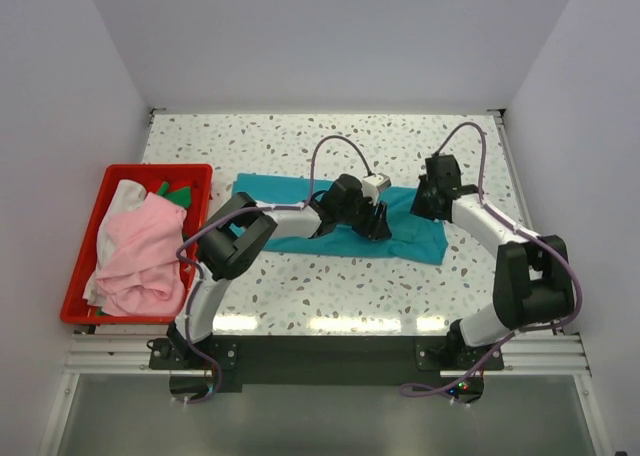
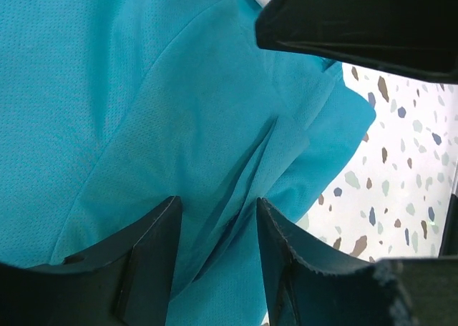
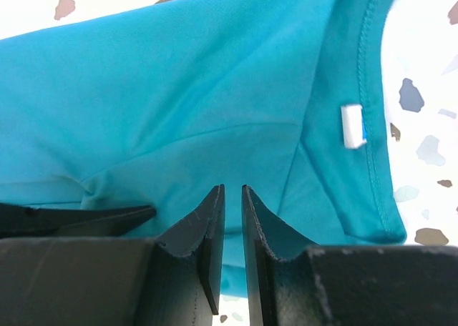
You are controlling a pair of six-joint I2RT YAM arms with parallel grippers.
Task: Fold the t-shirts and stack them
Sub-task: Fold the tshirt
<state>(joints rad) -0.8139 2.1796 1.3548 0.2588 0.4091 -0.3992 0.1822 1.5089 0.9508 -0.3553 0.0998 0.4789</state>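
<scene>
The left end effector point(image 2: 218, 206) stands partly open, its jaws on either side of a raised crease in the teal t-shirt point(image 2: 143, 111), with nothing clamped. The right end effector point(image 3: 230, 191) is narrow, its jaws drawn to a slit. I cannot tell whether a layer of cloth is nipped in that slit.

The teal t-shirt lies spread lengthwise on the counter point(image 1: 330, 296). The left end effector is over the shirt's middle and the right one is at its right end, close to the stitched hem and the white label point(image 3: 352, 126). Near the shirt's left end sits the red bin point(image 1: 150, 168), which holds the pink t-shirt point(image 1: 140, 261) with white point(image 1: 120, 198) and dark green point(image 1: 178, 192) pieces.

The main risk is probably an uneven fold. If the left jaws close on the crease alone, they may lift one layer and bunch the cloth. If the right jaws hold little or nothing, that end could slip free mid-fold and skew the shirt.
</scene>
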